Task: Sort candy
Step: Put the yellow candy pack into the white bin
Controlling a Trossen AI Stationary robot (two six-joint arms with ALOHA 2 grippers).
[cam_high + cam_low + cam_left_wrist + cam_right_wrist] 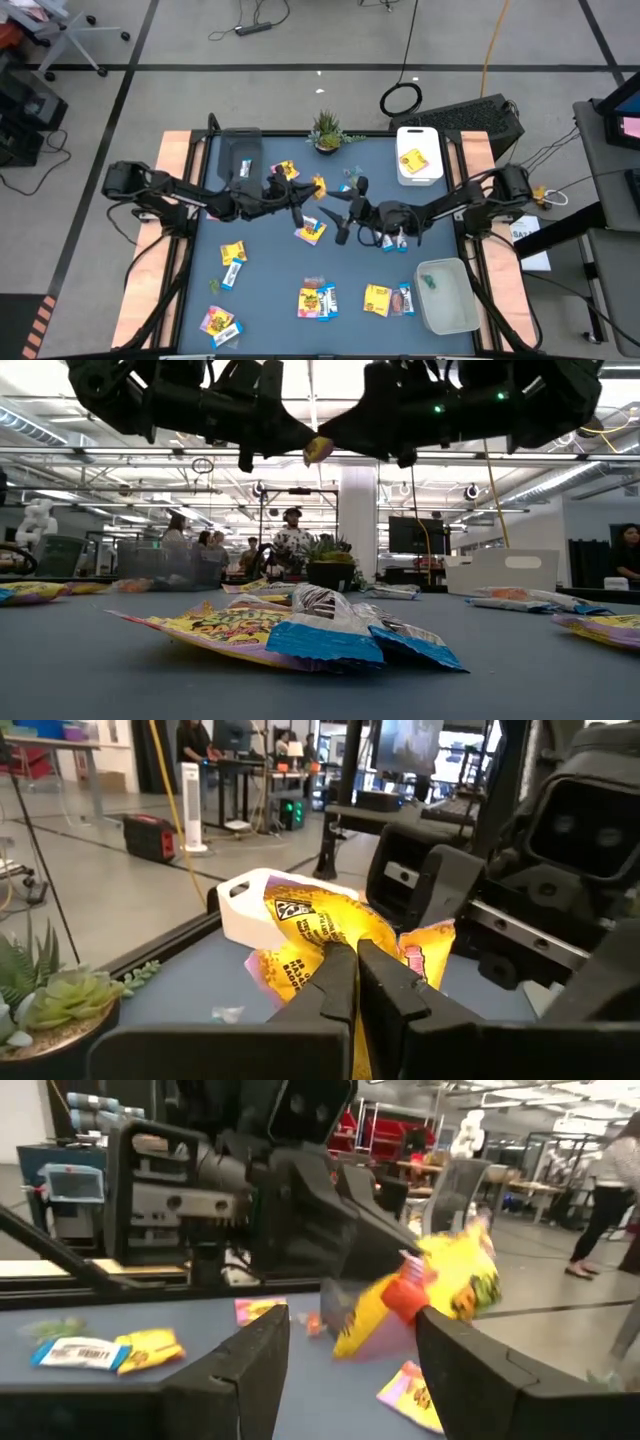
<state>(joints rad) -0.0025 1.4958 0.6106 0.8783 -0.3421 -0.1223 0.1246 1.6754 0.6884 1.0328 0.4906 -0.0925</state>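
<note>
We see a yellow candy packet [318, 186] held in the air just above centre of the high view, pinched by the left gripper [312, 190], whose fingers [340, 982] sit nearly together on the wrapper. In the left wrist view the same packet [320, 925] bulges above the closed fingertips. The right gripper [340, 205] faces it from the right, close but apart; its fingers [255, 1355] stand half open, the packet [455, 1280] hanging at their tips.

The rest of the candy lies spread on the blue table [270, 300]: a yellow-and-blue packet [311, 231] at centre, another yellow one [284, 170] upper left of centre, a pair [232, 262] at left, a group [318, 300] at bottom centre, more [388, 299] right of it, and a pair at lower left.

A white bin [419, 155] at upper right holds a yellow packet [413, 160]. A clear bin [448, 296] at lower right holds a small green piece [427, 283]. A dark tray [238, 155] is at upper left, and a potted plant [326, 131] sits at the top edge. In the low view, people [290, 535] stand far behind the table.
</note>
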